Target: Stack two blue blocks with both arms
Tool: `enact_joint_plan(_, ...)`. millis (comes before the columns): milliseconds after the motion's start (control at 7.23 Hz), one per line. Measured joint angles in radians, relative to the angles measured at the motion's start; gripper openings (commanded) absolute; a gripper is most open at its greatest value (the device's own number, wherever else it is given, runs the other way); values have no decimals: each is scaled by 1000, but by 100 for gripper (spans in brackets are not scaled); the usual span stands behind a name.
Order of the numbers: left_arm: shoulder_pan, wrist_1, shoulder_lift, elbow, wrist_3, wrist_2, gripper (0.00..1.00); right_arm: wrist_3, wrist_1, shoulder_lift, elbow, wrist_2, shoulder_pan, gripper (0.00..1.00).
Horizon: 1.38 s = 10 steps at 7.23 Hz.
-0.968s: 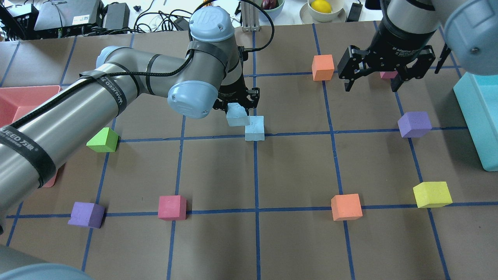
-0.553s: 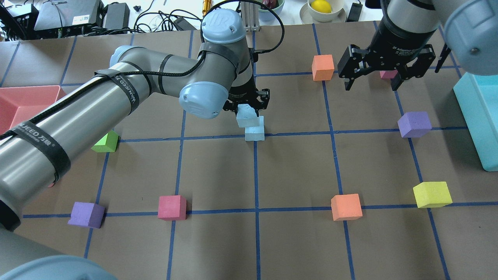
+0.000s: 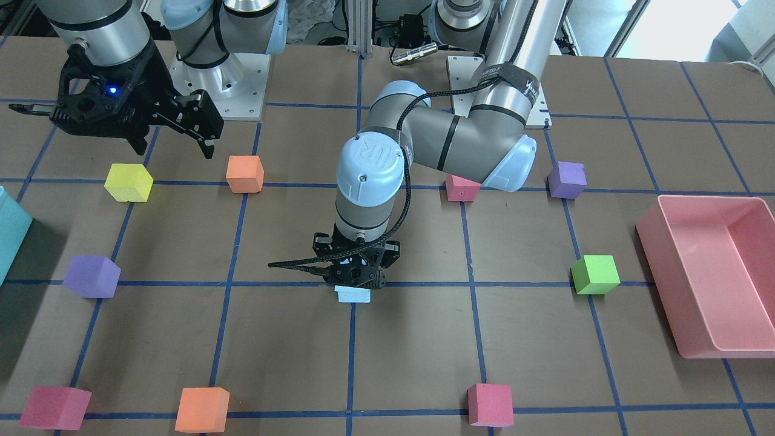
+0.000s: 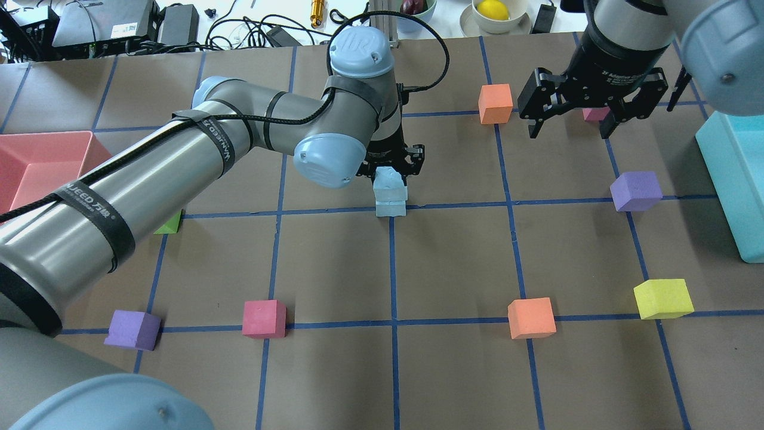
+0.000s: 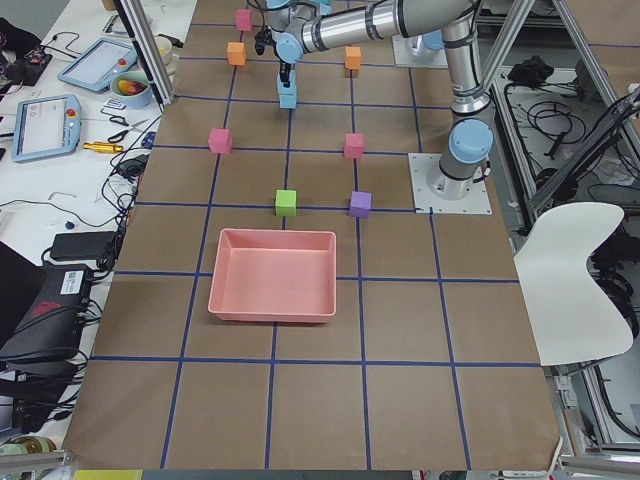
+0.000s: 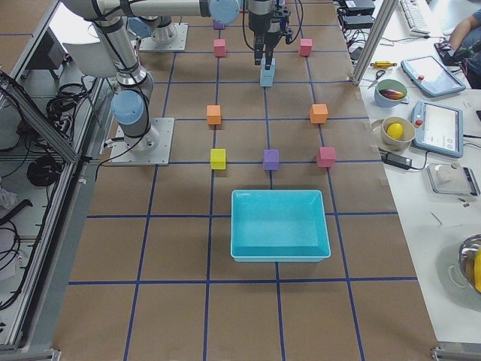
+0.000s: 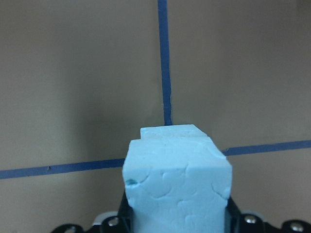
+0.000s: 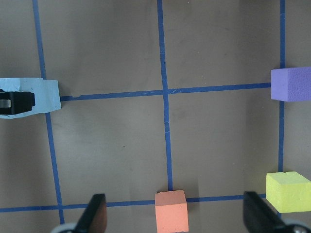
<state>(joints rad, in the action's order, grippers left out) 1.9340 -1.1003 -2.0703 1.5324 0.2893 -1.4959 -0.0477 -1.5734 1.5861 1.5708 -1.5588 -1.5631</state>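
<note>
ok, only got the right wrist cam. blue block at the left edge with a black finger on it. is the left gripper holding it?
Observer: Yes. The left gripper is shut on the upper blue block, right above the lower blue block.
Operator: lined up?
Observer: Nearly. On the left wrist camera the lower blue block shows only as a thin strip past the upper one's edge. Whether they touch, I cannot tell.
Operator: anything near my arm's end that's outside my view?
Observer: Beside the open right gripper there is an orange block on its left-arm side, and a pink block partly hidden behind it.
</note>
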Motion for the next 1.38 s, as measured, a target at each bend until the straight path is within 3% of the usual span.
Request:
enact_joint_plan(138,1,1,-7,2,0,-3,71,-1,1,0,0,0,0,100)
enact_joint_plan(277,2,1,-12,4,-1,-5,100,-1,1,0,0,0,0,100)
enact_joint_plan(968,1,-14,24,-10,6,-5,100,-2,5,0,0,-1,0,100)
enact_joint_plan(1383,-60,-196,164,-78,-66,-12,100,-3,3,0,0,-1,0,100)
